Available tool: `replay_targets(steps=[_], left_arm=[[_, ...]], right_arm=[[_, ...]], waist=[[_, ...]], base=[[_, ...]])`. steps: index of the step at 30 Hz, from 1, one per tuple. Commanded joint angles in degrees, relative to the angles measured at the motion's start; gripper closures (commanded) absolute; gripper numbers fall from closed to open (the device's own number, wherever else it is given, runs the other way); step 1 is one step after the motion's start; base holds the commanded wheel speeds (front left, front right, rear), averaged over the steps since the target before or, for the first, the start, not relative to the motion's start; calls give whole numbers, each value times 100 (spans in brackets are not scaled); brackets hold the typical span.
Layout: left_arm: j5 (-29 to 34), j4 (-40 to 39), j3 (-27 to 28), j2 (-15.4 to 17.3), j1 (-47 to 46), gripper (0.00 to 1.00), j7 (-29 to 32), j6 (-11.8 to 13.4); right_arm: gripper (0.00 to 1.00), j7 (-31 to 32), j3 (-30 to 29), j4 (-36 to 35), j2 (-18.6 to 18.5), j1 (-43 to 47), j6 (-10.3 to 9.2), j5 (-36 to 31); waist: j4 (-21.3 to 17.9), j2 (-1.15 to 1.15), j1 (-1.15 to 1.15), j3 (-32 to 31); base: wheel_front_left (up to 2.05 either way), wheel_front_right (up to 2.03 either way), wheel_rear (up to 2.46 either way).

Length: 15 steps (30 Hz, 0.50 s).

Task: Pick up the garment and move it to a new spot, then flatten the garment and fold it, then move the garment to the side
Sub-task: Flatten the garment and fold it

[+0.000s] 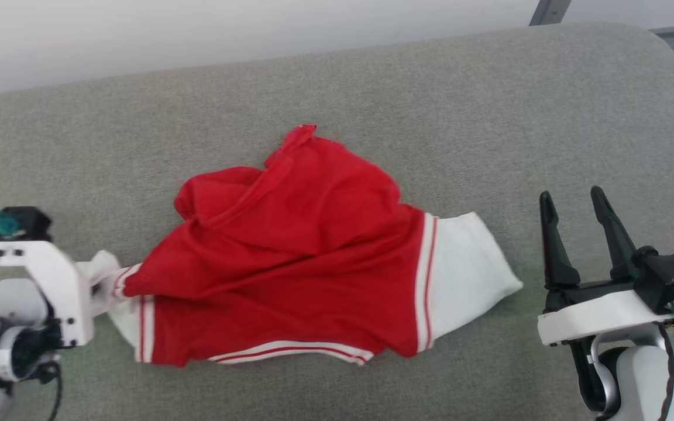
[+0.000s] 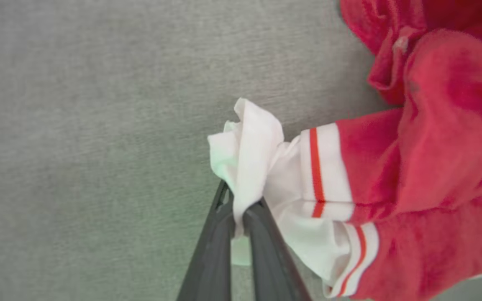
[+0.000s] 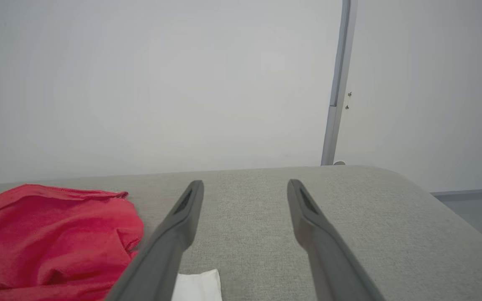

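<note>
A red shirt (image 1: 290, 257) lies crumpled at the centre of a grey cushion (image 1: 489, 105). At nine o'clock, my left gripper (image 2: 239, 209) pinches its white sleeve (image 2: 249, 142). At three o'clock, my right gripper (image 1: 571, 196) hangs spread and empty. Flattening, folding and setting aside look undone.

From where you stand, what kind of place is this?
Likely a plain indoor room: a grey upholstered cushion, like a sofa or bed, a bare white wall behind it, and the garment crumpled on top.
</note>
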Motion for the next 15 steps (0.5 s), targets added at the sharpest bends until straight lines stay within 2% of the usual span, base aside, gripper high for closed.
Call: replay_targets(steps=[1, 4, 5, 6, 7, 12, 15], left_arm=[[-124, 0, 91, 64, 136, 100, 68, 49], [-289, 18, 241, 178, 262, 100, 130, 114], [-355, 8, 283, 175, 290, 95, 137, 133], [-377, -3, 281, 188, 328, 62, 171, 138], [-380, -28, 272, 224, 350, 0, 198, 110], [-506, -146, 321, 318, 247, 0, 421, 159], [-529, -273, 379, 428, 85, 0, 628, 316]], right_arm=[[0, 1, 4, 30, 2, -34, -2, 8], [0, 11, 42, 70, 2, -69, -2, 46], [0, 17, 54, 81, 3, -79, -2, 63], [0, 22, 54, 93, 2, -88, -2, 68], [0, 29, 57, 106, 2, -99, -2, 65], [0, 48, 57, 153, 2, -119, -2, 74], [0, 77, 55, 169, 2, -104, -2, 89]], waist=[[37, 0, 0, 3], [80, 0, 0, 13], [96, 0, 0, 17], [113, 0, 0, 18], [124, 0, 0, 19], [148, 0, 0, 13], [158, 0, 0, 4]], base=[[0, 0, 0], [0, 0, 0], [0, 0, 0], [0, 0, 0], [0, 0, 0], [0, 0, 0], [0, 0, 0]])
